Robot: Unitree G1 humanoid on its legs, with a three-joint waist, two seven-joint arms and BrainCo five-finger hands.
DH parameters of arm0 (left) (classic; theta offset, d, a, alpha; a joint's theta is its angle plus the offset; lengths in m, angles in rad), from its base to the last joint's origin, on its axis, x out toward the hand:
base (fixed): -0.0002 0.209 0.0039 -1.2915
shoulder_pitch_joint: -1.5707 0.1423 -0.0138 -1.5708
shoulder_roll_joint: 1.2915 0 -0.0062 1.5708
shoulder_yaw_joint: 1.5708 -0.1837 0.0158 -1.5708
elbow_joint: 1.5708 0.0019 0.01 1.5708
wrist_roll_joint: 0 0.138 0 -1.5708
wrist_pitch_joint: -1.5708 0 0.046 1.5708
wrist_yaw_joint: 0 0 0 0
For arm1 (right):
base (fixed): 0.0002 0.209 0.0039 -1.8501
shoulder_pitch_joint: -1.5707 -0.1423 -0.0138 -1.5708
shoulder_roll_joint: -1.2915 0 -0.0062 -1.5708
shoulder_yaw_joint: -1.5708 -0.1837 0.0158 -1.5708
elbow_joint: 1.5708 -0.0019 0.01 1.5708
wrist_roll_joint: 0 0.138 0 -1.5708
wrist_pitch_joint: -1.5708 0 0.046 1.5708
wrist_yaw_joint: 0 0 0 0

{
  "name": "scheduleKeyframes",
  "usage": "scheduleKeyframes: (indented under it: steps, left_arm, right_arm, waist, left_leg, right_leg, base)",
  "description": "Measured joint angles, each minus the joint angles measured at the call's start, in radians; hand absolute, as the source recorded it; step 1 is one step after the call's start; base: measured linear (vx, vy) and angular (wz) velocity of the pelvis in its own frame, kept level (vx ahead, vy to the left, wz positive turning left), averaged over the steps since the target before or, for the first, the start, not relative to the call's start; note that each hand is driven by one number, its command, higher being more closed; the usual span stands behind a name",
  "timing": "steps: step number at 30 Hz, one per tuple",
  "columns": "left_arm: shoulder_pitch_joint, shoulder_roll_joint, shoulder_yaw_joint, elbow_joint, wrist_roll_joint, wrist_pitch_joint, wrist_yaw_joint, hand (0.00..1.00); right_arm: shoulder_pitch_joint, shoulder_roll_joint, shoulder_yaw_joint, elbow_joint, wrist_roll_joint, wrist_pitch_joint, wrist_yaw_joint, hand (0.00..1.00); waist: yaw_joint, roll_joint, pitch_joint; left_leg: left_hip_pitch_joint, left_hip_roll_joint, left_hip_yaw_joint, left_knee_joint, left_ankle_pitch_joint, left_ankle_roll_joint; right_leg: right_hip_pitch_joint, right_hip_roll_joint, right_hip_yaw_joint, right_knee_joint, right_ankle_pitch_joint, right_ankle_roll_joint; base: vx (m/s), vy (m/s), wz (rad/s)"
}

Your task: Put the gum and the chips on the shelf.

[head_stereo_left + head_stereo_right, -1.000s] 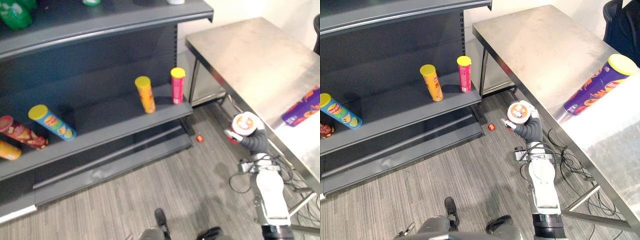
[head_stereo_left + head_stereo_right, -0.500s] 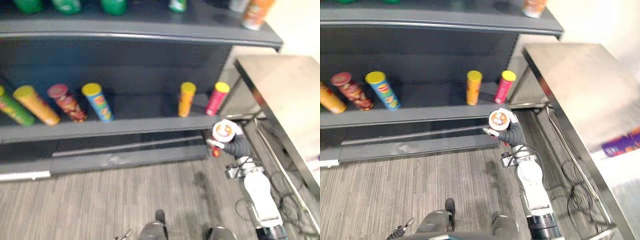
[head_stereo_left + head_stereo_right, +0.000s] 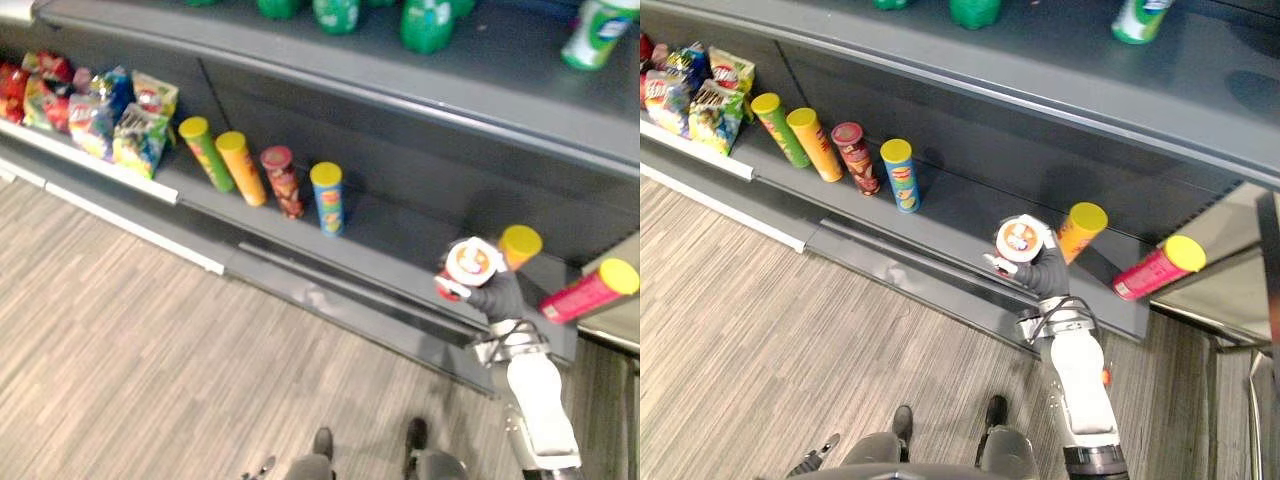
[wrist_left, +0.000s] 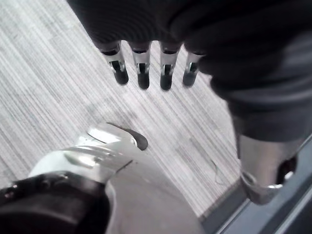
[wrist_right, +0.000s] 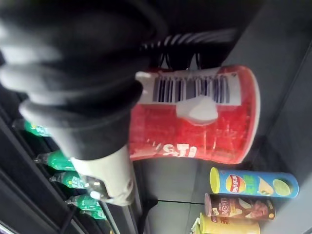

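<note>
My right hand [image 3: 1048, 272] was clamped around the red gum bottle [image 3: 1020, 238], fingers [image 5: 181, 57] curled over its barcode side, and its white lid faced up toward the head camera. The bottle sat directly at the hand's 11 o'clock, held over the front edge of the grey shelf [image 3: 400, 262]; I could not tell whether it touched the board. An orange can [image 3: 519, 246] stood just beside it at 2 o'clock, a pink can [image 3: 588, 291] stood at 4 o'clock, and a blue can [image 3: 327, 198] stood well off at 10 o'clock. My left hand [image 4: 142, 68] hung over the floor [image 4: 58, 87], fingers straight and holding nothing.
</note>
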Motion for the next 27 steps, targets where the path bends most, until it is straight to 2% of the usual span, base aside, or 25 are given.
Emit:
scheduleKeyframes:
  steps: [1, 2, 7, 14, 17, 21, 27]
  left_arm:
    - [0.001, 0.001, -0.004, -0.002, 0.006, 0.0, 0.002, 0.0]
    - [0.004, 0.001, -0.005, -0.004, 0.01, 0.0, 0.004, 0.0]
    - [0.005, 0.001, -0.004, -0.026, 0.044, 0.003, 0.011, 0.0]
    - [0.005, -0.001, -0.003, -0.024, 0.089, 0.015, 0.034, 0.0]
    - [0.004, -0.001, -0.005, -0.022, 0.114, 0.015, 0.034, 0.0]
    - [0.005, 0.0, -0.006, -0.018, 0.13, 0.015, 0.032, 0.0]
    - [0.003, 0.004, -0.007, 0.007, 0.131, 0.019, 0.031, 0.0]
  right_arm:
    - [0.001, 0.002, -0.001, 0.0, 0.0, 0.0, -0.009, 1.0]
    - [0.001, 0.002, 0.0, 0.0, -0.001, 0.0, -0.011, 1.0]
    - [0.019, 0.012, 0.058, 0.005, -0.01, -0.001, -0.008, 1.0]
    - [0.033, 0.007, 0.055, 0.036, -0.003, 0.003, -0.023, 1.0]
    - [0.03, 0.003, 0.047, 0.036, 0.009, 0.008, -0.023, 1.0]
    - [-0.005, -0.001, 0.049, 0.036, 0.04, 0.012, -0.023, 1.0]
    - [-0.138, -0.021, 0.049, 0.035, 0.041, 0.021, -0.025, 1.0]
  waist:
    - [-0.011, 0.0, 0.0]
    - [-0.01, -0.001, -0.001]
    - [-0.003, -0.007, -0.008]
    - [-0.013, 0.0, -0.04]
    - [-0.013, 0.0, -0.055]
    - [-0.012, -0.003, -0.075]
    - [-0.01, -0.007, -0.079]
  left_leg:
    - [0.014, 0.007, 0.087, -0.007, 0.009, 0.011]
    - [0.03, 0.01, 0.124, -0.019, 0.01, 0.012]
    - [0.068, -0.001, 0.177, -0.063, 0.011, 0.012]
    - [0.097, 0.001, 0.258, -0.132, 0.032, 0.0]
    - [0.112, 0.005, 0.261, -0.142, 0.039, -0.001]
    - [0.122, 0.002, 0.269, -0.142, 0.041, 0.002]
    - [0.157, -0.004, 0.333, -0.147, 0.042, 0.004]
  right_leg:
    - [0.026, 0.002, -0.019, -0.006, -0.001, 0.001]
    - [0.041, 0.005, -0.019, -0.011, -0.001, 0.001]
    - [0.05, 0.006, 0.023, -0.046, 0.005, 0.009]
    - [0.015, 0.029, 0.099, -0.078, 0.009, 0.013]
    - [0.021, 0.035, 0.105, -0.074, 0.009, 0.013]
    - [0.024, 0.035, 0.121, -0.073, 0.014, 0.012]
    - [0.033, 0.043, 0.19, -0.103, 0.054, 0.014]
  base:
    - [0.08, 0.005, 0.5]
    - [0.07, 0.026, 0.33]
    - [0.02, 0.034, -0.21]
    - [-0.04, -0.033, -0.38]
    - [-0.03, -0.035, -0.08]
    - [-0.02, -0.006, -0.06]
    - [-0.06, -0.006, -0.31]
